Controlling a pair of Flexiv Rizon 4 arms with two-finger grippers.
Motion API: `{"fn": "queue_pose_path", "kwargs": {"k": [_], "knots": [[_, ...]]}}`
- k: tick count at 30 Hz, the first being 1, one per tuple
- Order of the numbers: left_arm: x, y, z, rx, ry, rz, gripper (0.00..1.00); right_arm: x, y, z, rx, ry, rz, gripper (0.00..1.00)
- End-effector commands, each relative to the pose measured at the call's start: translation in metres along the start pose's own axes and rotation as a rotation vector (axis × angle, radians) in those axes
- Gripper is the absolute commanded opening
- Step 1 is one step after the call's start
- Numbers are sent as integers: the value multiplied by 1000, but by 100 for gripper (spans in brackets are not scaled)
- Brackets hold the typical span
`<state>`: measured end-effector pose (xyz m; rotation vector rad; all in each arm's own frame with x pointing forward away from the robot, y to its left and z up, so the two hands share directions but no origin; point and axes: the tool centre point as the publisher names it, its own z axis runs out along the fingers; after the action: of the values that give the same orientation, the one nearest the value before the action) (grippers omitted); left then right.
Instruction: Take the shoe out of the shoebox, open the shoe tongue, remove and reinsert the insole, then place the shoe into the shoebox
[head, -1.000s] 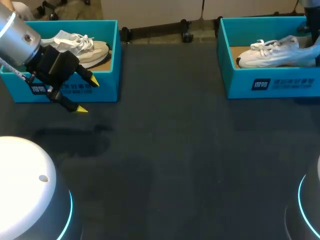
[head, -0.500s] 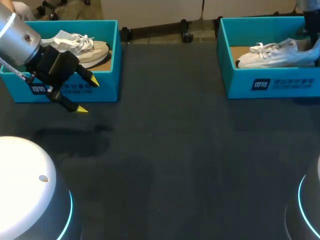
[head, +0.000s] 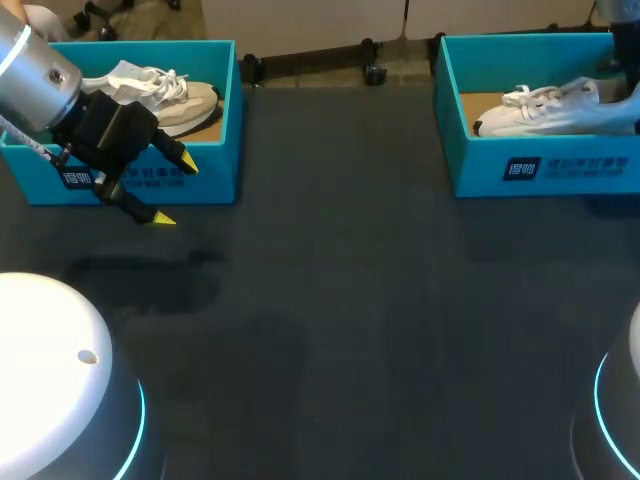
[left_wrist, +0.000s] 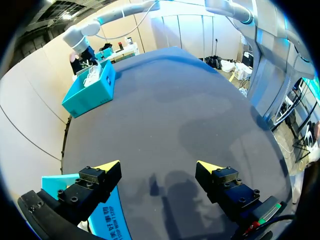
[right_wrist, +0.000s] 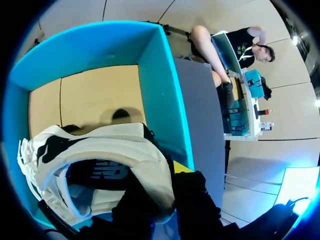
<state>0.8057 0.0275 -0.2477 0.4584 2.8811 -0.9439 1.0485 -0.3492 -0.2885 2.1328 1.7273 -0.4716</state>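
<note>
right wrist view: right gripper has both fingers pinching the heel collar of the white shoe. shoe sits inside the teal shoebox, over its cardboard floor. head view: shoe tilted, heel end raised. left gripper fingers wide apart, holding nothing, above the table just in front of the second shoebox.

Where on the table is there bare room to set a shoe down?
The wide stretch between the left box and right box is bare, as is the table in front of both. Crowded: just before the left box, where the left gripper hangs open, and inside the right box, around the shoe.
</note>
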Motion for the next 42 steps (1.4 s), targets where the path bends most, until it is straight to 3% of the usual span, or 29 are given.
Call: {"fn": "queue_pose_path", "kwargs": {"k": [1,20,42], "knots": [[1,0,0,-3,0,0,100,-3,-11,-10,-26,-4,-4,0],[1,0,0,-3,0,0,100,-4,-27,11,-8,-7,14,0],[1,0,0,-3,0,0,100,17,-30,41,23,24,21,0]]}}
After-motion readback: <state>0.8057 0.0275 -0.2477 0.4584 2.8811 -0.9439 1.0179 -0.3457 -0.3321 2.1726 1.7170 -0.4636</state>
